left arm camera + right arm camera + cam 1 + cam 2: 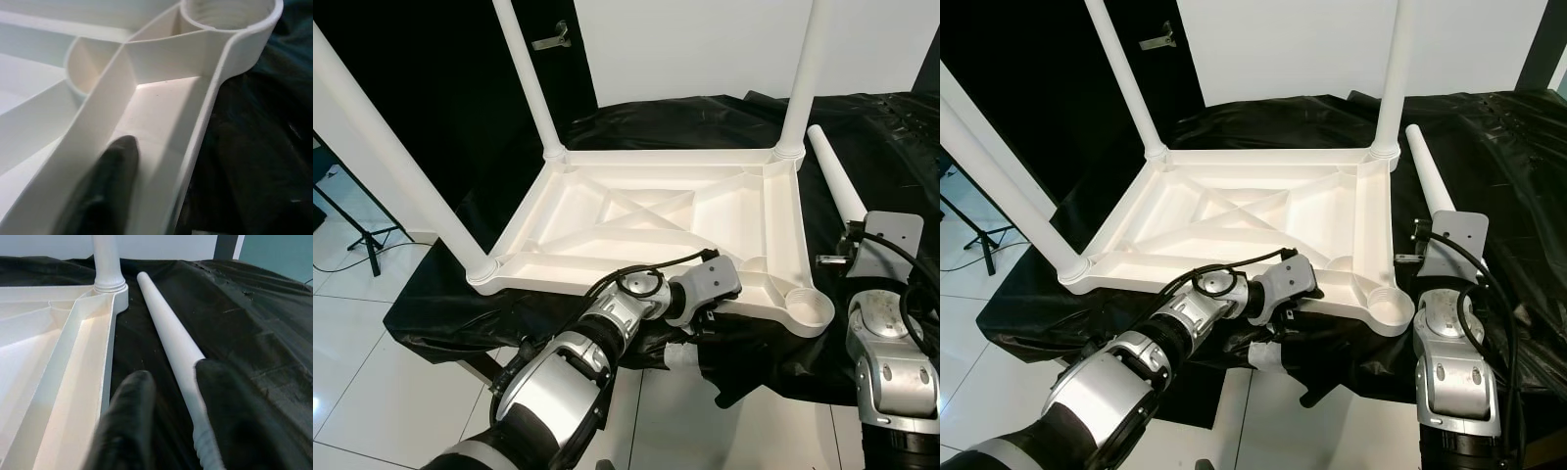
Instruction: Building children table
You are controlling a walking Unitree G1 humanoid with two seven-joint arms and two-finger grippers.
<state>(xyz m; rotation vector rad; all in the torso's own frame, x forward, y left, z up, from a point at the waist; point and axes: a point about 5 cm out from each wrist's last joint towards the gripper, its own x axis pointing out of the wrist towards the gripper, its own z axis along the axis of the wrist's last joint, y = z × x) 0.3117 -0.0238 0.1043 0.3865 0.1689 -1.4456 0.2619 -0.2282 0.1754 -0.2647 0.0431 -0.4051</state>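
Closing the spread right gripper (pixel 171 421) around the loose leg (pixel 833 173), at two o'clock, comes next. Left gripper (pixel 105 188) braces the tabletop (pixel 646 211) rim at six o'clock; I cannot tell its finger state. Carry the leg upright to the empty socket (pixel 808 308).

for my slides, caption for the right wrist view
Right gripper open around the loose table leg lying on black cloth beside the upturned tabletop.

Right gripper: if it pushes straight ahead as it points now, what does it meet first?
Probably the loose table leg, lying on the black cloth between the right gripper's open fingers; it looks nearly on it already.
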